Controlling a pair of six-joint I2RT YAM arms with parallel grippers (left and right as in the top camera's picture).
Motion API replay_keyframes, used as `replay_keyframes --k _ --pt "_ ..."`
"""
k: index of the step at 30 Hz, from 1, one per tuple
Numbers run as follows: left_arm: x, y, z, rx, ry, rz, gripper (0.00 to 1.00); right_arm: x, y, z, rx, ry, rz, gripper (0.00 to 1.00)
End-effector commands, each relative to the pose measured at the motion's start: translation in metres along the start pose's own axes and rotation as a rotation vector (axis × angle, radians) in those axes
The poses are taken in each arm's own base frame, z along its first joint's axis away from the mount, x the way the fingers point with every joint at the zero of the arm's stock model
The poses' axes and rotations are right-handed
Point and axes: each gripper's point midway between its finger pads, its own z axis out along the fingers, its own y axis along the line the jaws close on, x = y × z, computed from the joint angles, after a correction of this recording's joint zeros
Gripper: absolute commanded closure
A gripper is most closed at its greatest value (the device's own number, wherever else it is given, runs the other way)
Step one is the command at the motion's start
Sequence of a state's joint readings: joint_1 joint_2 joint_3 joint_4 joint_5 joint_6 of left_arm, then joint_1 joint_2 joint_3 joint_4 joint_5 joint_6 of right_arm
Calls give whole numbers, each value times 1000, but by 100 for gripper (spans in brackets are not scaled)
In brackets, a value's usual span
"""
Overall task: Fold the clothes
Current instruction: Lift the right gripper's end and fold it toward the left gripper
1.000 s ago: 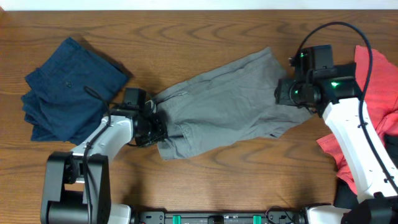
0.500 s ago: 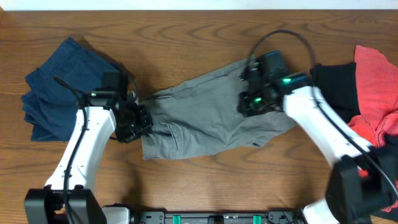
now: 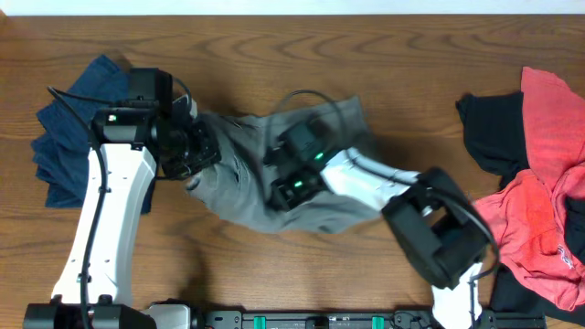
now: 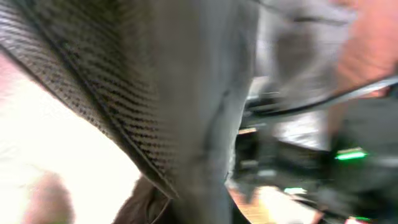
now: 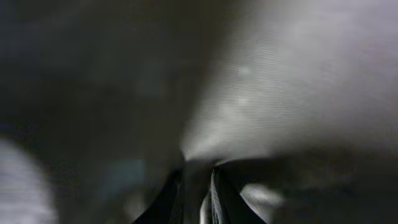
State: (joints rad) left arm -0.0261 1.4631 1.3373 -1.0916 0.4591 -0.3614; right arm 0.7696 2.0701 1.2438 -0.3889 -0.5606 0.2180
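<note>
The grey shorts (image 3: 233, 187) lay stretched slantwise across the middle of the table (image 3: 384, 55) a second ago. They are now doubled into a shorter, bunched heap left of centre. The right arm, which stood beside the red pile near the right edge, has swung far leftward and carried that end of the garment over the rest. The left arm has risen from the near edge toward the far left and now overlaps the navy shorts (image 3: 59, 151). Those are unmoved in the far left corner area.

The grey cloth is soft, matte cotton, creased and rumpled, with a stitched seam showing near its left end. The navy pair is folded into a rough square with layered edges. At the right edge, a black piece (image 3: 494, 128) lies flat against a crumpled coral-red garment (image 3: 548, 119).

The left gripper (image 3: 189, 155) is clenched on the left end of the grey shorts. Its wrist view shows blurred grey fabric (image 4: 205, 93) against a dotted, mesh-like part of the same garment. The right gripper (image 3: 283, 190) pinches the grey cloth (image 5: 298, 81), which tents to a point at its near-closed fingertips (image 5: 168, 196).

The table is dark brown wood with bold swirling grain. A pale strip runs beyond its far edge.
</note>
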Motion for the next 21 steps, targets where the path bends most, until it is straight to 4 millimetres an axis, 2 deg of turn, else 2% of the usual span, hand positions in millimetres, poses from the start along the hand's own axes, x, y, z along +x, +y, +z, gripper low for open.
replay_keyframes --k 1,5,8,10,12,14,16,17,19,21 --pt "0 -32 -18 153 -2 39 94 27 10 40 -4 81 3 83" --pt "2 -33 -18 159 3 43 94 14 12 34 45 37 -27 76" --pt "2 -30 -17 137 2 40 94 -3 -3 5 131 -13 4 71" --pt "3 -27 -16 124 2 45 94 -16 -11 -25 173 -59 26 69" --pt "3 -25 -15 115 2 58 94 -27 -20 -64 211 -118 44 67" --pt "4 -23 -14 110 7 57 94 -32 -33 -102 258 -168 69 59" --pt "6 -22 -13 108 14 54 93 -31 -50 -137 318 -205 115 50" --pt "6 -22 -12 107 15 54 94 -27 -62 -152 353 -213 146 49" --pt "6 -22 -12 107 16 53 94 -15 -83 -174 418 -201 197 51" --pt "8 -23 -12 108 20 58 94 8 -109 -187 488 -146 275 55"
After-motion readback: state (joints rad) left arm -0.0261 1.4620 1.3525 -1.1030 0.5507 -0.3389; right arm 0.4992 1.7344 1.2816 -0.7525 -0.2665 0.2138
